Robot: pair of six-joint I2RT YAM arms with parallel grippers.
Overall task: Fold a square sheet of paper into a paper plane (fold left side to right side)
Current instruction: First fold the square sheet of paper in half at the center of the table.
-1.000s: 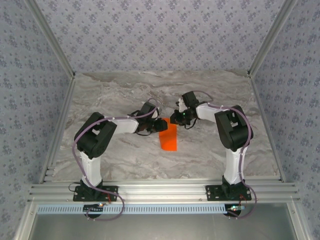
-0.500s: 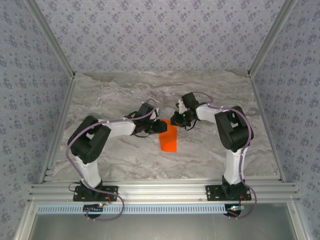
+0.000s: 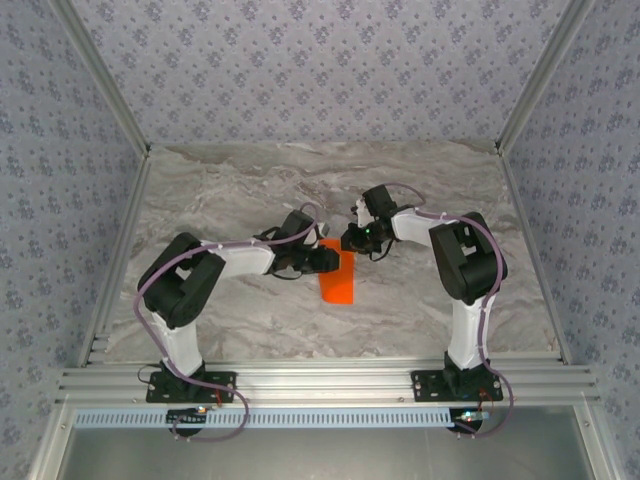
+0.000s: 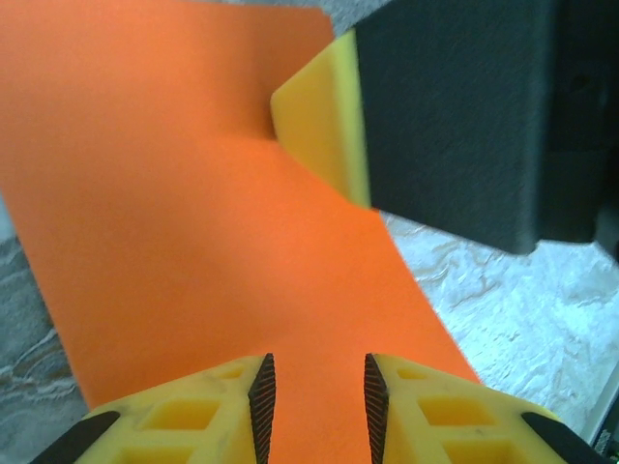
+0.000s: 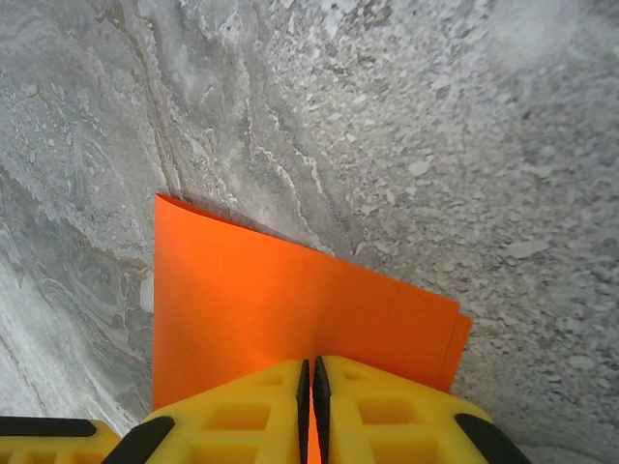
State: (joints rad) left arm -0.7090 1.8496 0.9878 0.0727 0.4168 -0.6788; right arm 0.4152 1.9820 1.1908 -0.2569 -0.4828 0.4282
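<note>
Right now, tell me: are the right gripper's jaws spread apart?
No, the right gripper has its yellow fingers closed to a thin slit over the folded strip of paper.

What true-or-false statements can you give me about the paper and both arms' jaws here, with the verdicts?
1. The paper lies on the marbled table. True.
2. The paper is an unfolded square. False: it is folded into a narrow strip, with layered edges at one corner.
3. The right jaws are shut. True.
4. The left jaws hang over bare table, clear of the paper. False: they stand a little apart over the paper.
5. Both jaws are at the strip's near end. False: they are at its far end.
</note>
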